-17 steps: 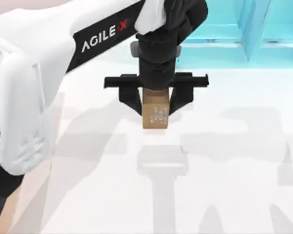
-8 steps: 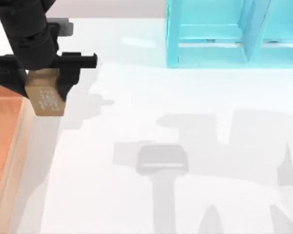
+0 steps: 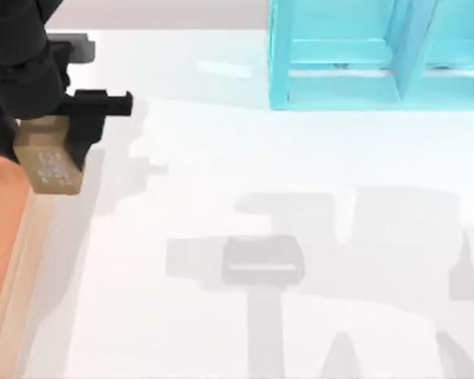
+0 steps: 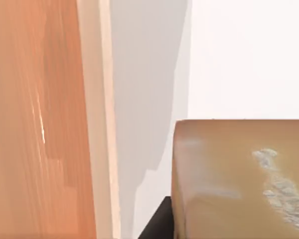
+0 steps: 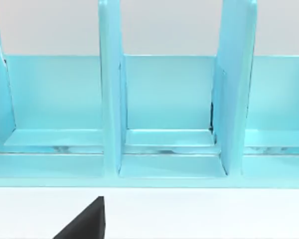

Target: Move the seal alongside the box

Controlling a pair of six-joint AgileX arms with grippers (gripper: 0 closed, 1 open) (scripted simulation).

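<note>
Upper left of top view: left pincer [image 3: 41,150] clamped on seal [image 3: 49,164], held just beside box [image 3: 12,260] rim, over white counter [image 3: 300,174]. Turquoise shelf [image 3: 363,55] upper right.

Seal [image 3: 51,166]: small tan-brown wooden cuboid, whitish speckled marks on the face toward the top camera. Upper left of the top view, upright, pinched between two dark fingers, just beside the box's rim; contact with the table can't be judged. In the left wrist view the seal [image 4: 239,179] fills the lower right, speckles at the right edge.

Box [image 3: 12,268]: shallow wooden tray, orange-brown inside, thick light-wood rim, along the left edge of the top view, cropped. Left wrist view: box [image 4: 97,124] rim runs vertically left of centre, gap to the seal.
</note>
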